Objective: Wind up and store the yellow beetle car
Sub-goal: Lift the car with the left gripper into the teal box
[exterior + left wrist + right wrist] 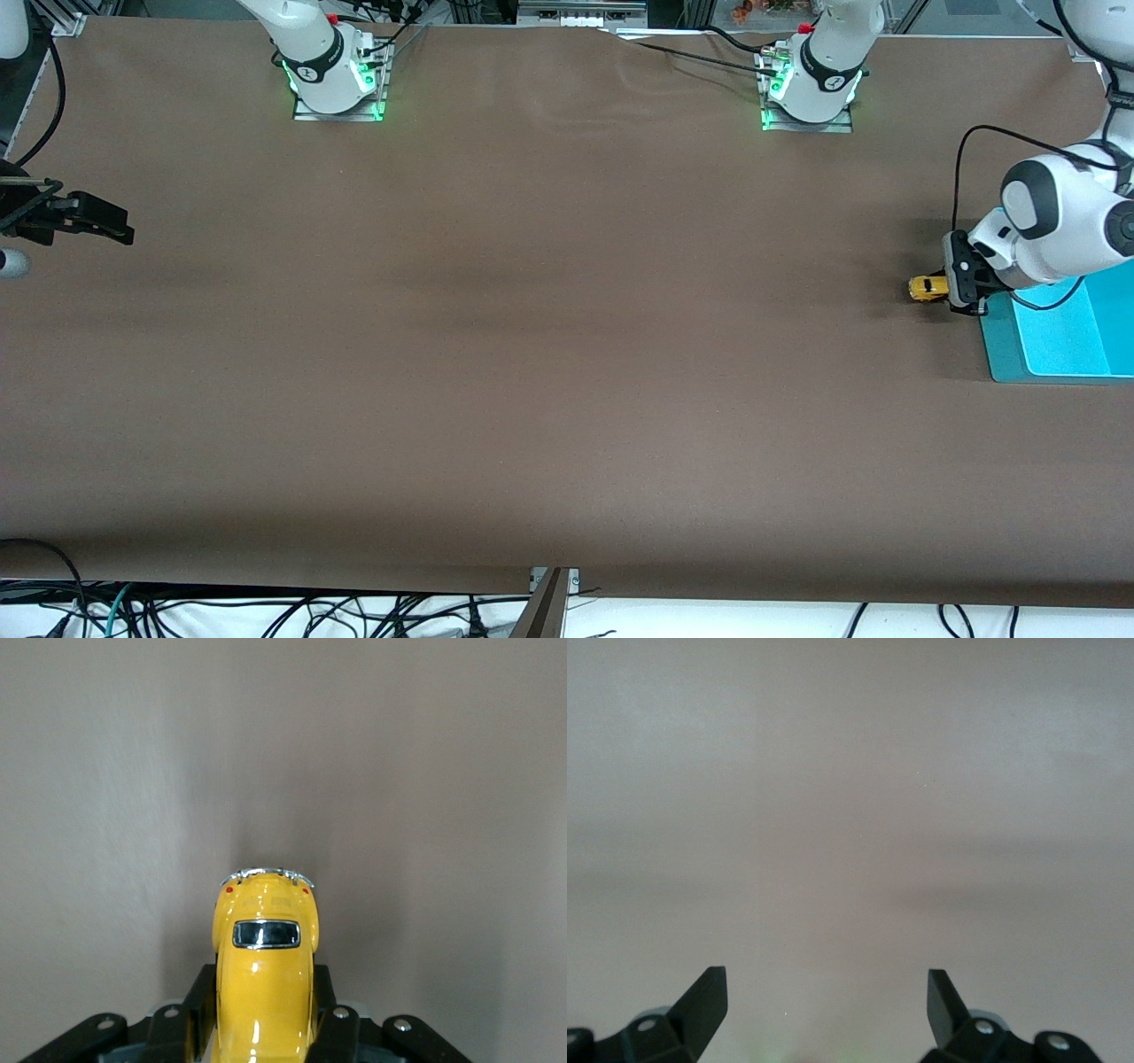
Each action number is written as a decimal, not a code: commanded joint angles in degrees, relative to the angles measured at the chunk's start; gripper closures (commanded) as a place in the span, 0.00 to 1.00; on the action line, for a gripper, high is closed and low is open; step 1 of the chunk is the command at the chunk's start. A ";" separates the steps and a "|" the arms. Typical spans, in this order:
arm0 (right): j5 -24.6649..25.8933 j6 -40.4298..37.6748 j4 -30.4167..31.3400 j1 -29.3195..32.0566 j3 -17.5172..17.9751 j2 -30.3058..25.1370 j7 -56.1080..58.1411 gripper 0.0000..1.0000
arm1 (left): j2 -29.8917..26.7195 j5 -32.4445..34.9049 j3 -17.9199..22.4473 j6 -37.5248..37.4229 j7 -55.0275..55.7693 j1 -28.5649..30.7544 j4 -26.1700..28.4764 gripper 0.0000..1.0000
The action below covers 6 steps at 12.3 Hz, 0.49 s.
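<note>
The yellow beetle car [927,288] is a tiny bright yellow toy with dark windows. My left gripper [950,285] is shut on it at the left arm's end of the table, beside the teal bin. In the left wrist view the car [264,983] sits between the two black fingers [202,1014], its rear window and chrome bumper pointing away from the hand. I cannot tell whether its wheels touch the table. My right gripper [111,226] waits open and empty at the right arm's end of the table; its wrist view shows only bare brown table between the fingertips [709,997].
A teal bin [1059,332] stands at the left arm's end of the table, right beside the left gripper. The brown table cover [532,354] spreads between the two arms. Cables hang along the table edge nearest the front camera.
</note>
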<state>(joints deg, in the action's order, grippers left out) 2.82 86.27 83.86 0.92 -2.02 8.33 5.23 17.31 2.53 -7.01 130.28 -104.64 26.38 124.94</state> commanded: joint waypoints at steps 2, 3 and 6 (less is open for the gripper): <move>-0.45 0.13 0.16 0.40 0.35 -0.42 0.22 0.00 | -2.02 -0.87 -5.37 -19.22 5.22 0.07 -11.00 0.92; -0.45 0.13 0.16 0.40 0.35 -0.42 0.22 0.00 | -1.93 -0.17 -5.38 -22.84 5.93 0.07 -14.34 0.92; -0.45 0.13 0.16 0.40 0.35 -0.42 0.30 0.00 | -2.02 6.23 -4.60 -30.42 5.50 0.77 -19.38 0.90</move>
<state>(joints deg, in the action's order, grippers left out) 2.82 86.28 83.86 0.92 -2.02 8.33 5.23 14.76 5.24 -12.09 103.79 -99.22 26.28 108.50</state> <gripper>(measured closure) 0.000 0.542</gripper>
